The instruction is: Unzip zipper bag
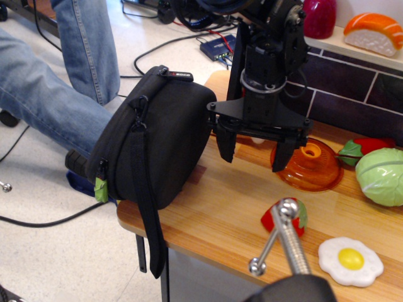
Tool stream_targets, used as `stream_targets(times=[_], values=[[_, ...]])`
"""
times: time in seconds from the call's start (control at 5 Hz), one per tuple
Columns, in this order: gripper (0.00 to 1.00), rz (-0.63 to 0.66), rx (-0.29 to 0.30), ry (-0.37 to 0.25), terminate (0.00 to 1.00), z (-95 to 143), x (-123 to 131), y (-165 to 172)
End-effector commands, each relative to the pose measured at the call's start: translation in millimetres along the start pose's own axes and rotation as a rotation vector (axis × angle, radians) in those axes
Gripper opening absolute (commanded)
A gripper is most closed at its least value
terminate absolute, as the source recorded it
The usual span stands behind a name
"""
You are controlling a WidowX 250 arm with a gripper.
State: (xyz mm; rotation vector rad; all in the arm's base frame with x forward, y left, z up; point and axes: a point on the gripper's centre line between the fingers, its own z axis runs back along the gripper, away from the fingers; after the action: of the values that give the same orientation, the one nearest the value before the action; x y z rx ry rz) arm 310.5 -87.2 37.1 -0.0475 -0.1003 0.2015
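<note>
The zipper bag (160,141) is a large black padded case standing on its edge at the left end of the wooden table (220,214), partly overhanging it. Its black webbing strap (146,201) hangs down past the table edge. The small green pull tab (101,189) sits low on the bag's left edge. My gripper (253,154) hangs just right of the bag, above the table, its two black fingers (225,148) spread apart and empty. The left finger is close to the bag's right side; I cannot tell whether it touches.
An orange bowl-like dish (312,165) stands behind the right finger. Toy cabbage (381,176), toy strawberry (286,217), toy fried egg (350,261) and a metal handle (283,236) lie at the right. A person's jeans-clad legs (56,82) are left of the bag. Cables lie on the floor.
</note>
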Motion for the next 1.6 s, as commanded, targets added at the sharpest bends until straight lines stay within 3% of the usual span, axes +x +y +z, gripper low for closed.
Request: stream_targets(times=[0.0,0.2,0.4,0.6,0.8,1.0,1.4], values=[[1.00,0.000,0.000,0.000,0.00,0.0,0.0,0.0],[1.00,-0.007,-0.084,0.009,0.00,41.7,-9.9,-1.2],[1.00,-0.045,-0.165,0.036,0.00,80.4,-36.4,2.5],[1.00,-0.112,-0.204,0.086,0.00,100.9,-80.9,18.3],[1.00,-0.157,-0.189,0.122,0.00,105.3,-116.7,47.2],[1.00,-0.135,-0.123,0.127,0.00,97.1,-126.4,87.1],[1.00,-0.174,-0.060,0.086,0.00,66.8,-114.3,137.2]])
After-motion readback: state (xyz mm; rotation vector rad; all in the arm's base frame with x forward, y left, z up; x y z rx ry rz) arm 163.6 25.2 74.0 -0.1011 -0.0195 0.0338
